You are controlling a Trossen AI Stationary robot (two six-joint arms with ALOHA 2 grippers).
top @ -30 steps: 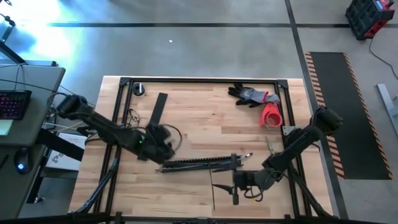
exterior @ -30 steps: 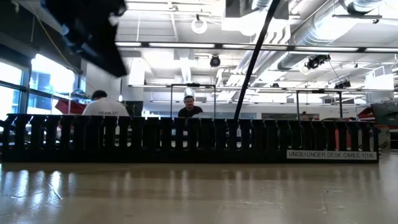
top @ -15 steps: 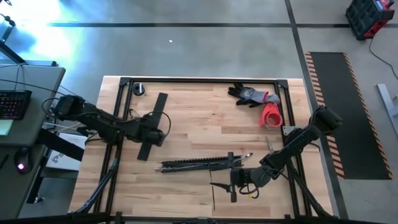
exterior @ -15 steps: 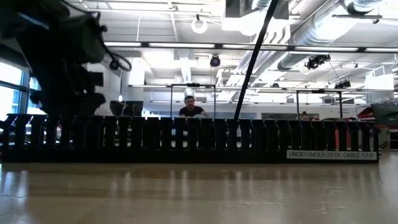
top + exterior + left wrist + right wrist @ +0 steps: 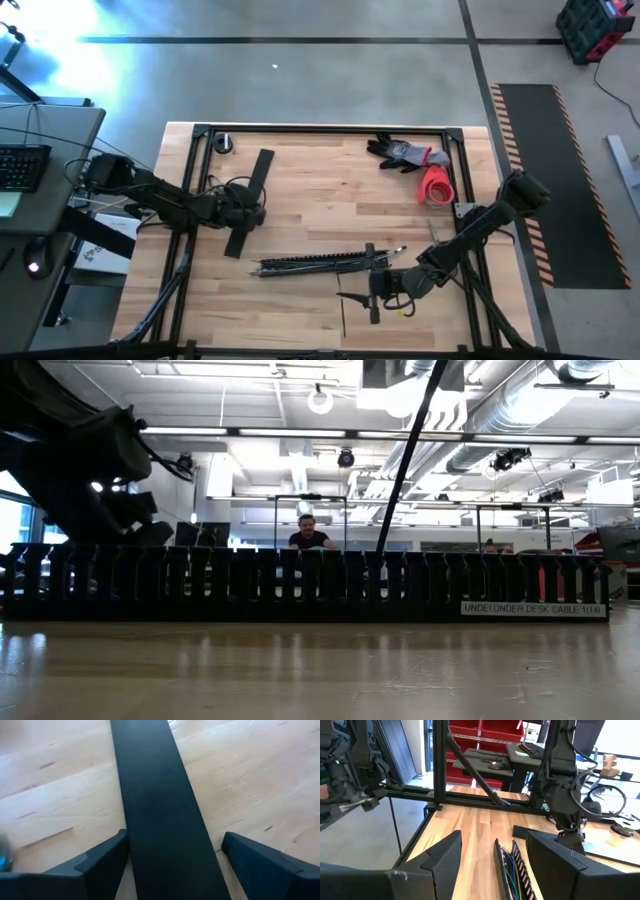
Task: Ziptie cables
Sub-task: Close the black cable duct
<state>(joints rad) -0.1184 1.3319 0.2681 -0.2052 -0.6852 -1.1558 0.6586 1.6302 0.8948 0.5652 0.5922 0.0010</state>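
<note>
Overhead, my left gripper (image 5: 247, 210) hung over the wide flat black cover strip (image 5: 250, 200), which lay on the left half of the wooden table (image 5: 320, 190), slanting from the far side toward the near edge. My right gripper (image 5: 378, 290) hung raised at the near right, just by the right end of the long black slotted channel (image 5: 315, 264). The cables (image 5: 392, 252) lay along that channel, with pale ends poking out of its right end. A thin dark ziptie (image 5: 343, 316) lay on the wood just nearer than the channel, beside my right gripper. At the far right corner lay a grey glove (image 5: 403, 152) and a red object (image 5: 436, 185).

Level with the tabletop, the slotted channel (image 5: 300, 582) spanned the whole width, and my left arm (image 5: 80, 470) loomed dark above its left end.

Past my left wrist, my fingers (image 5: 100, 865) stood apart, straddling the cover strip (image 5: 160, 810) without closing on it.

Past my right wrist, my fingers (image 5: 445, 860) were spread wide with nothing held; between them the channel (image 5: 512, 870) ran away from me with the cables (image 5: 504, 870) lying inside it
</note>
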